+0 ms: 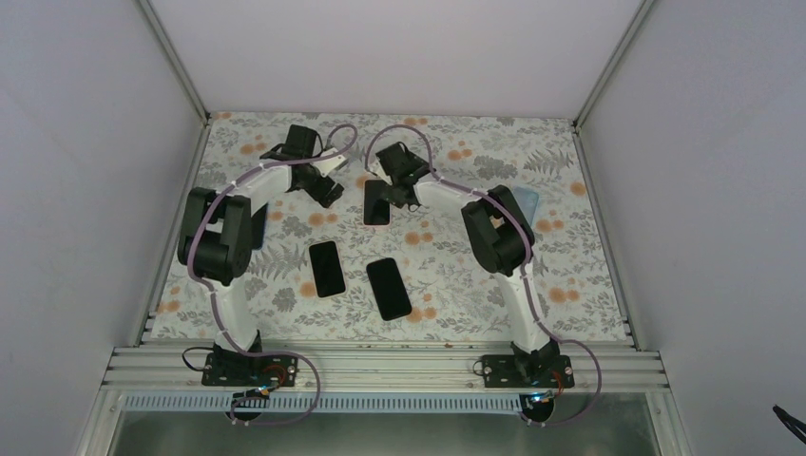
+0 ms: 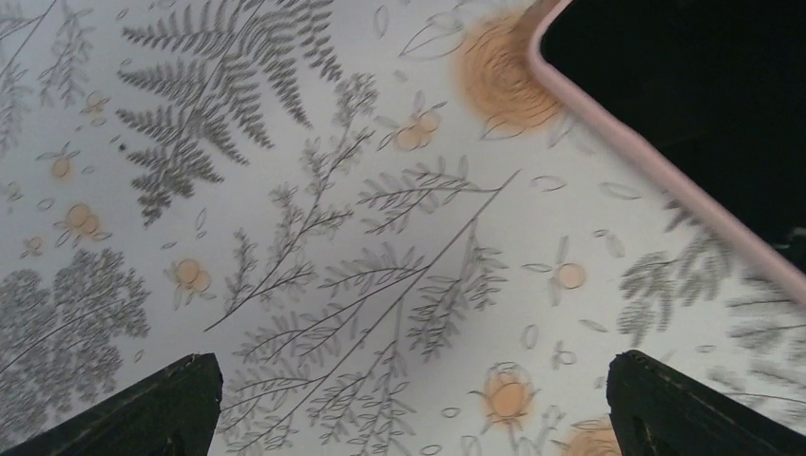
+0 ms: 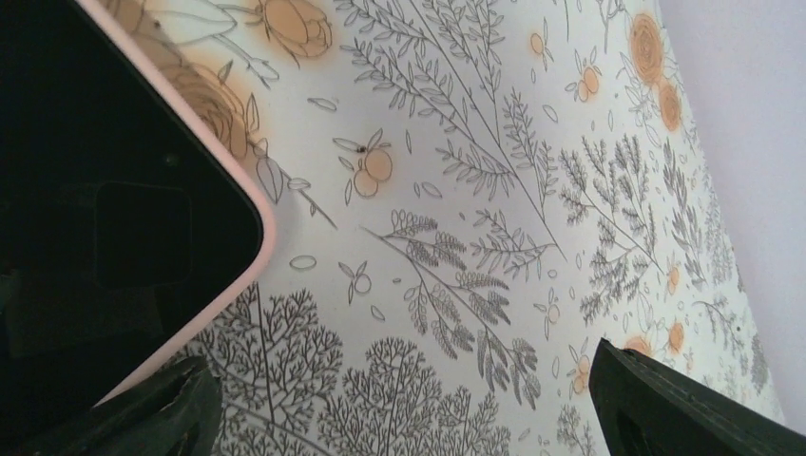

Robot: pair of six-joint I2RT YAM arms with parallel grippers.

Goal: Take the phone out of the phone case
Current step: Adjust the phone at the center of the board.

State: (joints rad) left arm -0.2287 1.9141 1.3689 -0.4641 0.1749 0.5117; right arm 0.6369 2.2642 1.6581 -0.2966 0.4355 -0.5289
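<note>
The phone (image 1: 376, 202) lies flat and screen-up on the table (image 1: 456, 256), towards the far middle of the flowered cloth. It sits inside the phone case (image 3: 267, 236), whose pale pink rim runs round the dark glass in both wrist views.

The left hand (image 2: 409, 418) hangs just to the left of the phone and close above the cloth. Its two fingers (image 2: 143, 413) are spread wide with nothing but fern pattern between them. In its own view the cased phone cuts across the upper right corner, apart from both fingers.

The right hand (image 3: 399, 418) hovers at the phone's far right side, and its fingers (image 3: 684, 408) are also spread wide and empty. Its view shows a rounded corner of the case at the left edge, near the left finger; whether the two touch is hard to tell.

Nearer the arm bases, two more dark phones (image 1: 326, 268) (image 1: 389, 288) lie side by side, well apart from both hands. A pale blue object (image 1: 526, 199), possibly another case, peeks out from behind the right arm.
</note>
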